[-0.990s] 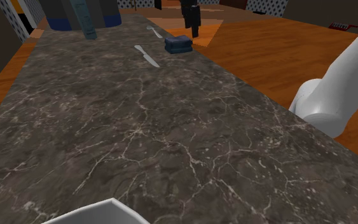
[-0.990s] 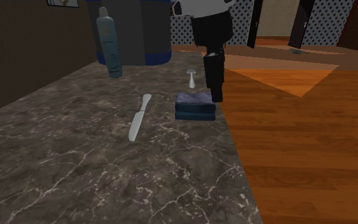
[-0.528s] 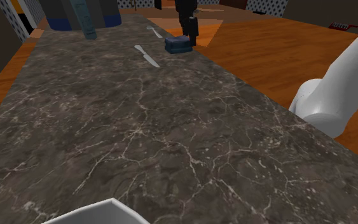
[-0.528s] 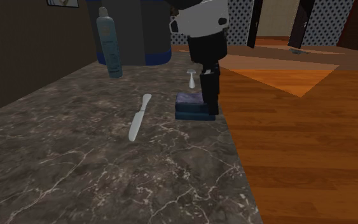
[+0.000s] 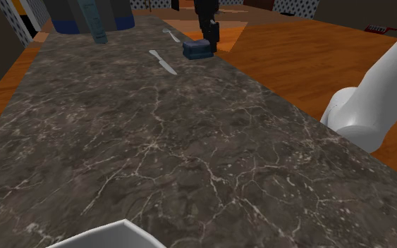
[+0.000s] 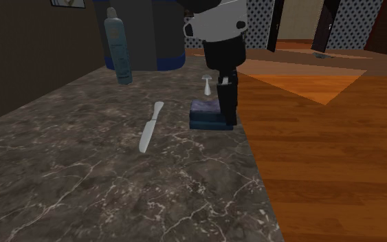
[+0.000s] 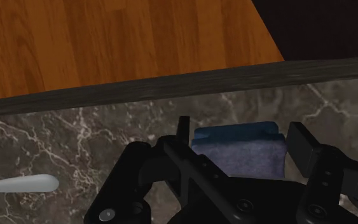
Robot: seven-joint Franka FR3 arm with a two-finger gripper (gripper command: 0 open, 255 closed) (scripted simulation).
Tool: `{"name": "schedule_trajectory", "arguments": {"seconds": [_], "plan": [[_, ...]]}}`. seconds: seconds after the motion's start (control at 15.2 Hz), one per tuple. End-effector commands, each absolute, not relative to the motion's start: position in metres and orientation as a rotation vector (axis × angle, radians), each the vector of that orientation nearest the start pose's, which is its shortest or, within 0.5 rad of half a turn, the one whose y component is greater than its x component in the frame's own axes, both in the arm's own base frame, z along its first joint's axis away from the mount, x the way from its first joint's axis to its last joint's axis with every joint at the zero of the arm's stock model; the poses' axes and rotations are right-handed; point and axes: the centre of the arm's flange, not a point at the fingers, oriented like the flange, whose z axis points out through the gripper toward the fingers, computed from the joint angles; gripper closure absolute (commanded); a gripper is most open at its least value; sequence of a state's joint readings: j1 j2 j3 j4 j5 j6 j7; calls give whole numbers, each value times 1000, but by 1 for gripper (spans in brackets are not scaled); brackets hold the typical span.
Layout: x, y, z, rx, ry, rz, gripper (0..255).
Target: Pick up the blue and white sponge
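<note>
Dark counter (image 5: pixel 154 155): gripper (image 7: pixel 241 126) open astride sponge (image 7: pixel 238 156) at counter's edge; probably soft, light, so pinch its flanks.

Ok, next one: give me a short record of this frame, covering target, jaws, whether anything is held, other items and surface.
target: blue sponge with a paler top, lying flat near the edge of the counter, beside the wood floor
jaws: open, astride the sponge, one on each side
held: nothing; the sponge rests on the counter, not yet lifted
other items: pale knife, small spoon, tall grey-blue bottle
surface: dark marbled counter
</note>
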State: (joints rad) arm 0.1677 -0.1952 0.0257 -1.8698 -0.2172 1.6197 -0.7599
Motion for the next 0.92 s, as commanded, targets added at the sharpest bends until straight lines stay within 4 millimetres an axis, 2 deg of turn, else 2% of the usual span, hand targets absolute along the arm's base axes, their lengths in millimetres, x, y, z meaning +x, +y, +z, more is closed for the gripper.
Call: {"name": "schedule_trajectory", "arguments": {"seconds": [0.0,0.13,0.86], "plan": [[487,74,591,-2948,-1553,196,255],[489,75,590,-2948,-1553,195,255],[489,75,648,-2948,-1553,195,255]]}}
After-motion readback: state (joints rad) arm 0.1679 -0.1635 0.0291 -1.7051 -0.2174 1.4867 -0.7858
